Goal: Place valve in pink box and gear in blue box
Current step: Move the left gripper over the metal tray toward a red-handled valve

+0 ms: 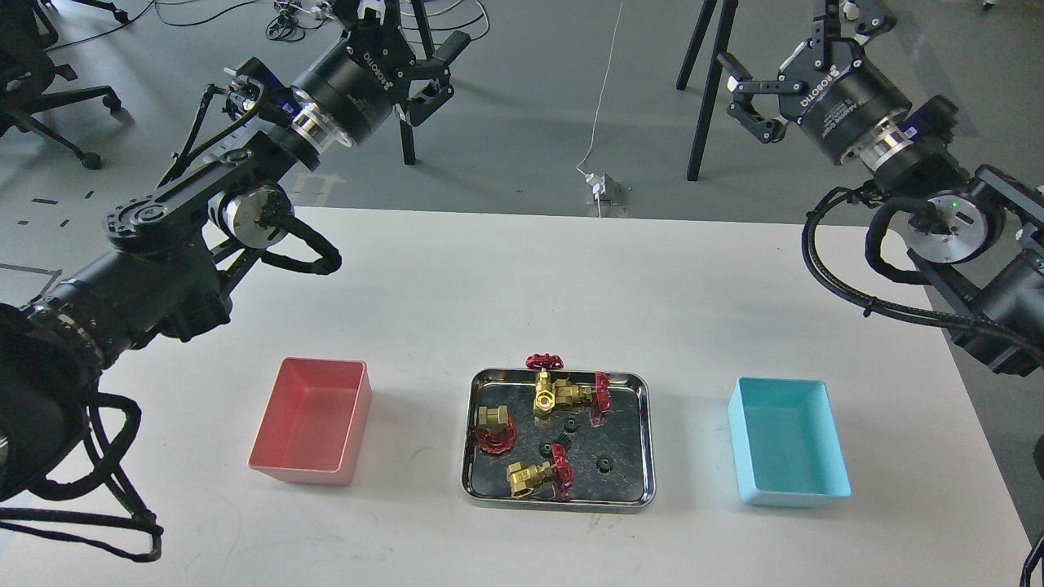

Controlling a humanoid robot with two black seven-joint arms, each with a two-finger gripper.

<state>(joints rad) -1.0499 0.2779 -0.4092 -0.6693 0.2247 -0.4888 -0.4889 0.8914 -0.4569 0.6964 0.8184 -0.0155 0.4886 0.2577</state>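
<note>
No part of the task appears to have been carried out yet: the pink box (311, 421) and the blue box (786, 440) are both seen empty, and every part lies in the steel tray (644, 432) set between them on the white table (506, 277). Four valves are counted in the tray: one upright at the back rim (544, 383), one lying just beside it with its handwheel to the right (586, 394), one at the left with its red handwheel towards the front (494, 426), and one at the front (537, 476). Three black gears are counted among them, one near the tray's middle (571, 425), one just behind the front valve (545, 449) and one towards the right (604, 465). The left gripper (412, 61) is held high beyond the table's far edge, its jaws spread wide and holding nothing; the right gripper (754, 90) is likewise raised well away from the tray, its jaws spread and empty. All picking and placing is judged to remain: valves into the pink box, gears into the blue one.
</note>
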